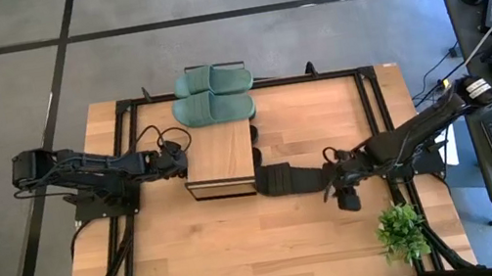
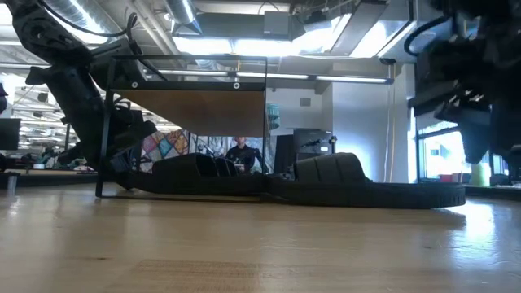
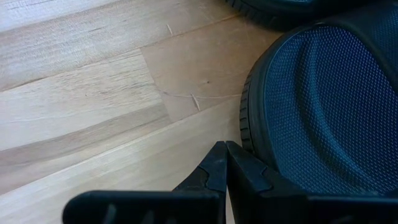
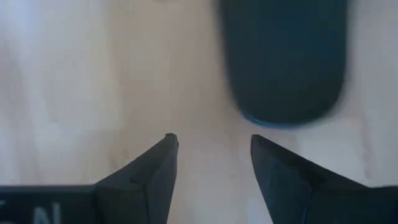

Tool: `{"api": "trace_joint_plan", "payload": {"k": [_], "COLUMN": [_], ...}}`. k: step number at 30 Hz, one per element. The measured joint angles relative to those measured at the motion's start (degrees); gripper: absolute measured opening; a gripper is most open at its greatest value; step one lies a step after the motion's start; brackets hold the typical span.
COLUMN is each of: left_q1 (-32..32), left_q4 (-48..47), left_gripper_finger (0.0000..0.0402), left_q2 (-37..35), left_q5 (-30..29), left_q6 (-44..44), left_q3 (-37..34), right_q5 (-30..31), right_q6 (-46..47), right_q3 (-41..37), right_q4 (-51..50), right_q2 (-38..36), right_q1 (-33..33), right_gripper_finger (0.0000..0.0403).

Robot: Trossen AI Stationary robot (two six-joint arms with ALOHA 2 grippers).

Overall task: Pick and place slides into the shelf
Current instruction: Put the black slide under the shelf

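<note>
Both arms are dark, near-black, built of jointed segments. The left arm (image 1: 83, 174), beside the shelf (image 1: 219, 157), trails looped black cables near its wrist. The right arm (image 1: 414, 136), on the shelf's other side, bears a pale band on its far joint. The right gripper (image 4: 211, 149) has two tapering, matte black fingers (image 4: 155, 165); the left gripper (image 3: 225, 158) shows wedge-shaped black tips.

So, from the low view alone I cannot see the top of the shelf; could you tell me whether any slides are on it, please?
Observer: Yes, two green slides lie side by side on top, at the shelf's far end.
Operator: Is the right end effector holding anything?
Observer: No, the right end effector is open and empty, just short of a black slide.
Operator: And the left?
Observer: The left end effector is shut, beside a second black slide.
</note>
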Motion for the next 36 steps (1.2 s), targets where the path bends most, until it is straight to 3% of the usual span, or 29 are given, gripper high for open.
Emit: {"api": "trace_joint_plan", "payload": {"k": [13,27,36], "left_q1": [0.00,0.00,0.00], "left_q4": [-0.15,-0.26,-0.02], "left_gripper_finger": [0.0000,0.0000,0.0000], "left_q2": [0.00,-0.02,0.00], "left_q5": [0.02,0.17,0.31], "left_q6": [0.00,0.02,0.00], "left_q3": [0.00,0.02,0.02], "right_q5": [0.38,0.54,0.21], "right_q6": [-2.15,-15.38,-17.59], "right_q3": [-2.00,-2.08,-2.08], "right_q4": [-2.38,9.84,12.14], "right_q2": [5.65,11.66,11.84], "right_q1": [-7.43,-14.28,-16.24], "right_gripper_finger": [0.0202,0.0202,0.0202]}}
